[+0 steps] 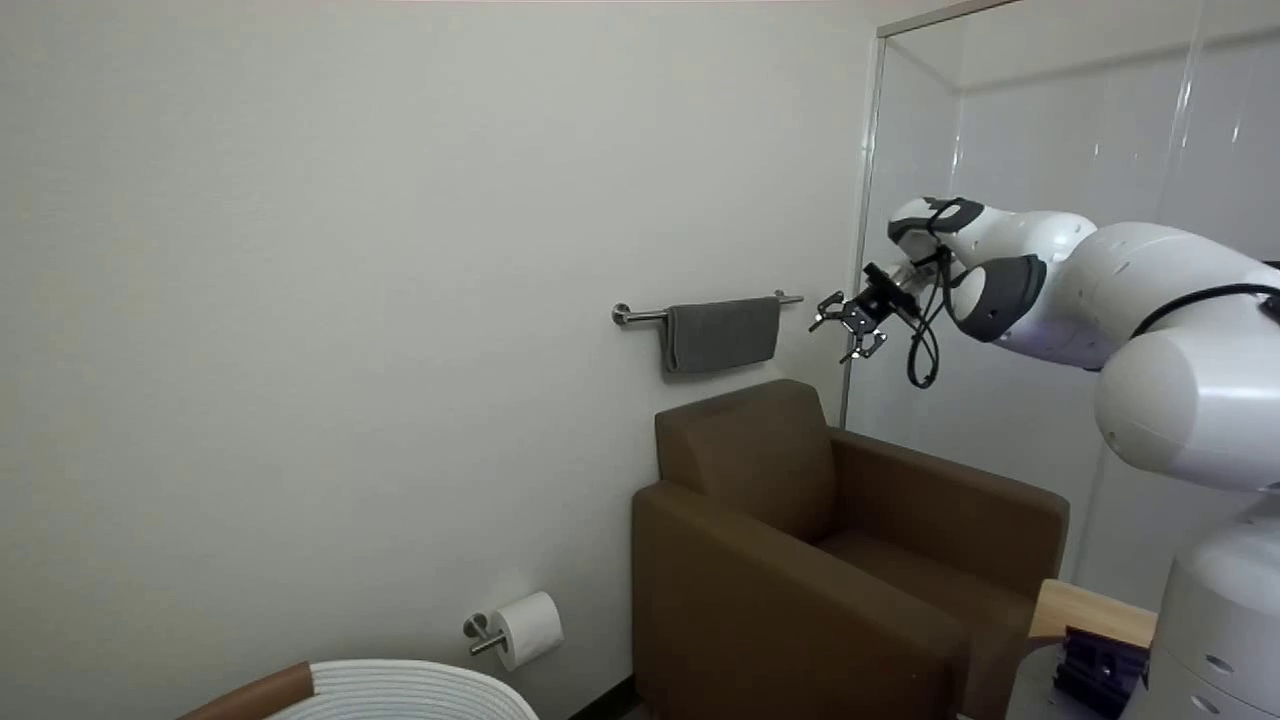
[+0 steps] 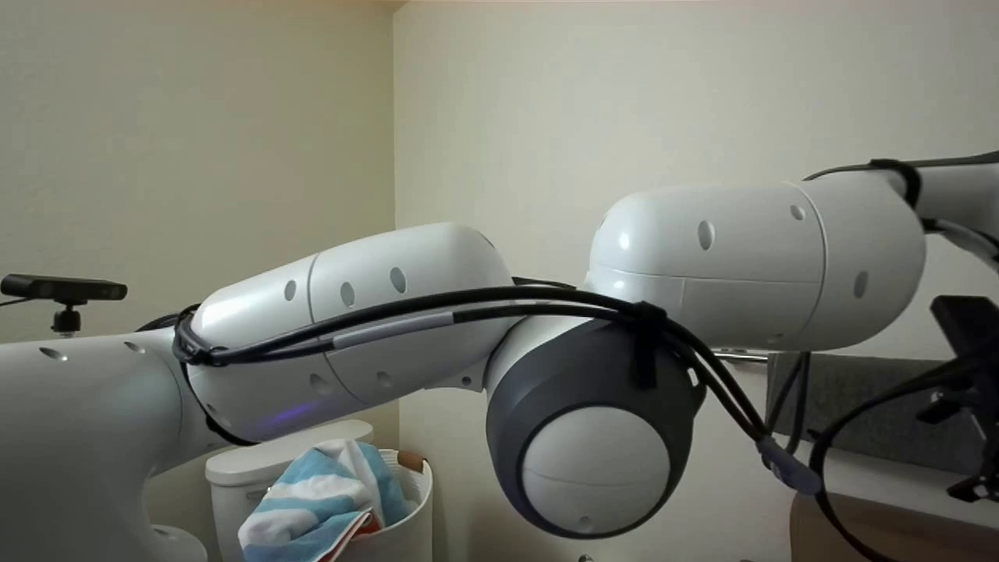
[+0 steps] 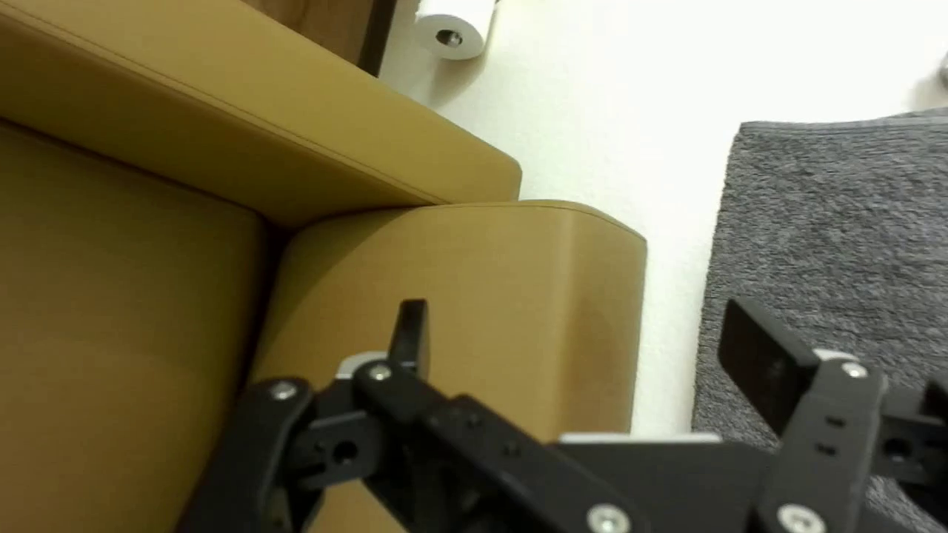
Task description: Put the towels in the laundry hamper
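Clearly, the gripper [image 3: 581, 348] is hovering above the armchair [image 1: 800, 590], its 2 fingers [image 3: 764, 363] spread wide with clear space between them. In an exterior view, a gap is separating its tips from the grey towel [image 1: 722, 335], which is hanging folded over a bar [image 1: 645, 317] on the wall [image 1: 350, 300], just above the armchair's back. In the wrist view, 1 finger is overlapping the armchair's back and 1 the grey towel, while a bare strip of wall is running between those 2 edges. The arm [image 1: 1050, 270] is reaching in from the armchair's front, and the metal shower edge [image 1: 867, 200] is rising beyond the armchair's back. Along the wall on the armchair's other side, a toilet roll [image 1: 530, 630] is jutting out low. Past it, well apart from the armchair, the laundry hamper [image 1: 410, 690] is showing part of its white top and brown rim. There, far from the armchair, the striped towel [image 2: 328, 499] is bunching up at the hamper's edge, some orange showing; how much is lying inside cannot be told.
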Controlling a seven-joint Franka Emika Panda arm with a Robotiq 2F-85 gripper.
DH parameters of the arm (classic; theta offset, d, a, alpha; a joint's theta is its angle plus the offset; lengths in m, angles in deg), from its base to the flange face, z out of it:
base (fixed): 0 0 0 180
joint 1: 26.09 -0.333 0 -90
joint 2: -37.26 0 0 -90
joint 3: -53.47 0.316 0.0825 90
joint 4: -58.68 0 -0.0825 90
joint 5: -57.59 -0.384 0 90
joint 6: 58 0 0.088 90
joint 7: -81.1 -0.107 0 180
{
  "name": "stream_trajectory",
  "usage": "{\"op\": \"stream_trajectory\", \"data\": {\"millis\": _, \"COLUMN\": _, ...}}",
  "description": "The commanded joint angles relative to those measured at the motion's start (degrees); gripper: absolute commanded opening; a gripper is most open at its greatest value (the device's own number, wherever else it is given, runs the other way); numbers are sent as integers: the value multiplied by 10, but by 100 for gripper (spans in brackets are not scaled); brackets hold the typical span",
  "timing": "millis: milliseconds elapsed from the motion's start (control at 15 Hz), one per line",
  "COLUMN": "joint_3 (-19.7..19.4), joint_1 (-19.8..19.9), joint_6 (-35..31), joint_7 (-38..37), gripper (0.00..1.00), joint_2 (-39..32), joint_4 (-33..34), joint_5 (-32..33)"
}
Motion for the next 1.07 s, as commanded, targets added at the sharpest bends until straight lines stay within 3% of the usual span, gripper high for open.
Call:
{"op": "stream_trajectory", "data": {"millis": 0, "joint_3": 46, "joint_1": 46, "joint_6": 30, "joint_7": 39, "gripper": 100, "joint_2": -18, "joint_4": -13, "joint_5": -56}}
{"op": "stream_trajectory", "data": {"millis": 333, "joint_3": 76, "joint_1": 91, "joint_6": 100, "joint_7": 37, "gripper": 100, "joint_2": -42, "joint_4": -16, "joint_5": -142}}
{"op": "stream_trajectory", "data": {"millis": 733, "joint_3": 73, "joint_1": 31, "joint_6": 204, "joint_7": 4, "gripper": 100, "joint_2": -70, "joint_4": -11, "joint_5": -200}}
{"op": "stream_trajectory", "data": {"millis": 1000, "joint_3": 33, "joint_1": -26, "joint_6": 188, "joint_7": -16, "gripper": 100, "joint_2": -74, "joint_4": 3, "joint_5": -181}}
